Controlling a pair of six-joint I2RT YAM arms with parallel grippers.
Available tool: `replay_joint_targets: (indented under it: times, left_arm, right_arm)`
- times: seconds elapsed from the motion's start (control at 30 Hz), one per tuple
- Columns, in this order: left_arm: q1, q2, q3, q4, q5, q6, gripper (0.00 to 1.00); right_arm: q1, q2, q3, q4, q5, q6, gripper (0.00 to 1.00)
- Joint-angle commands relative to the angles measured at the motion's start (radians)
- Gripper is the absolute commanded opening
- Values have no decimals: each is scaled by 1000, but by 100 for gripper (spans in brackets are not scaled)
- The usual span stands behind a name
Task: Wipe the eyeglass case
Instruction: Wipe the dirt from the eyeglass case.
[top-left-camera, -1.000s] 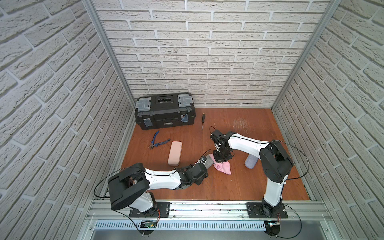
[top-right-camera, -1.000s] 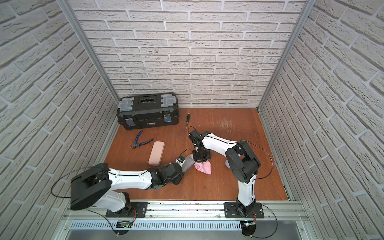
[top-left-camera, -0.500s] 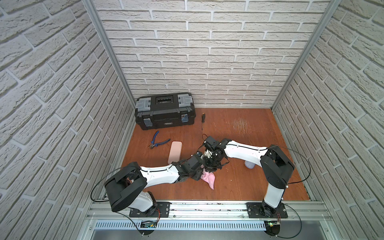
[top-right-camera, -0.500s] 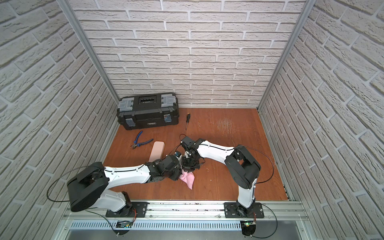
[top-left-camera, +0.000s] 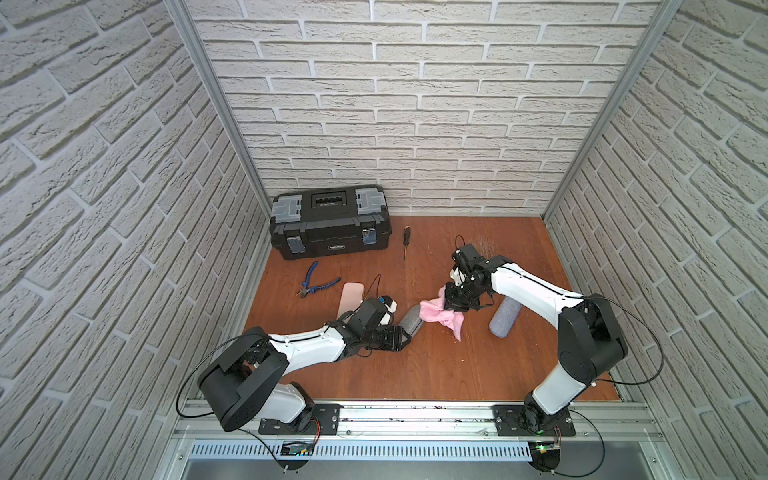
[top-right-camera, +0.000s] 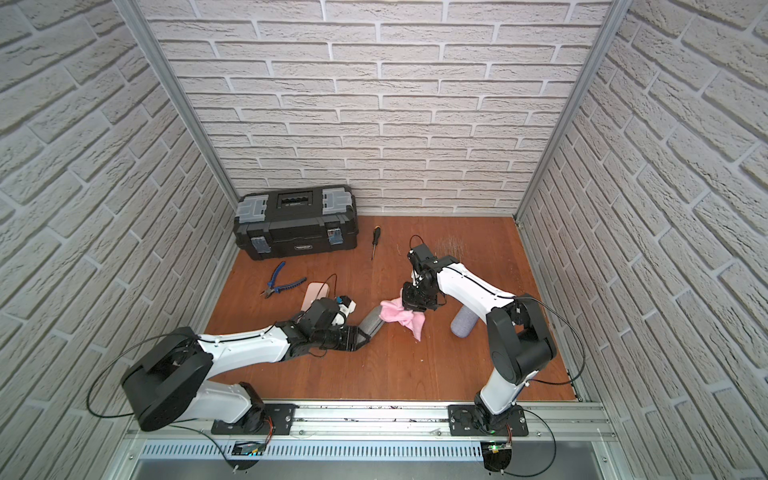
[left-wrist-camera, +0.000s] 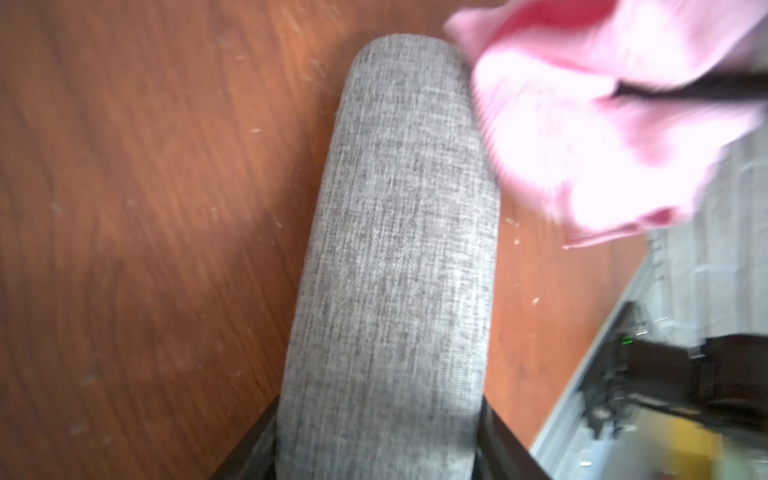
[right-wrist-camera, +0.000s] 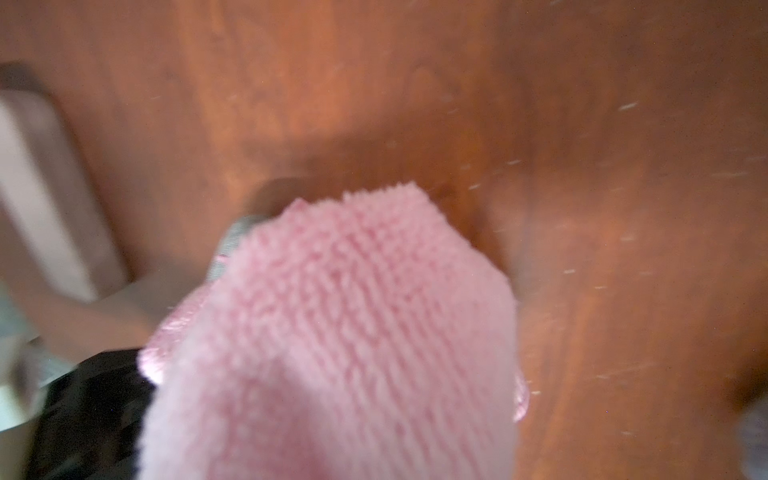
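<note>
Nearest me, along the bottom of both top views, a metal rail (top-left-camera: 415, 411) carries the bases of both arms. From it a brown wooden table (top-left-camera: 436, 374) runs back to a white brick wall (top-left-camera: 415, 124).

Left of centre, the left gripper (top-left-camera: 402, 334) lies low over the table. It pinches the near end of the gray eyeglass case (top-left-camera: 412, 319), which slants up and to the right in the frame. In the left wrist view the case (left-wrist-camera: 395, 249) fills the middle, with a black finger (left-wrist-camera: 503, 440) at each side of its near end.

Just right of centre, the right gripper (top-left-camera: 455, 305) points down, its jaws pressed together on a bunched pink cloth (top-left-camera: 436, 313). The cloth overlaps the far end of the case and trails onto the table at lower right. In the left wrist view the cloth (left-wrist-camera: 602, 124) is blurred at the upper right. I cannot tell how firmly it presses on the case. In the right wrist view the cloth (right-wrist-camera: 353, 332) hides nearly everything under it.

A second gray case (top-left-camera: 505, 318) lies right of the cloth, apart from it. A pale pink case (top-left-camera: 351, 297) lies just behind the left wrist. Beyond it are blue pliers (top-left-camera: 316, 284), then a screwdriver (top-left-camera: 405, 243). A closed black toolbox (top-left-camera: 330, 222) sits against the back wall, at centre left.
</note>
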Motion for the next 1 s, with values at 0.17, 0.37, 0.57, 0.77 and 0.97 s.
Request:
replay_joint_targets:
  times: [0.17,0.37,0.57,0.77,0.97]
  left_arm:
    - [101,61,-40,178,224,-169,12]
    - [106,109,-24,202,203,-150,12]
    - [110,146,4,241,181,-157,11]
    - [117,153,3,255,163,-156,11]
    - [122,125,-46,255,133,-168,10]
  right_arm:
    - [19,190,137,12,103,-68,2]
    - [80,252,167,80,-119,-37,2]
    - [243,169,72,175,-385,31,2]
    - [292,20,-45,269,-627,115,2]
    - [29,-34,-39,19,-431,-64,2]
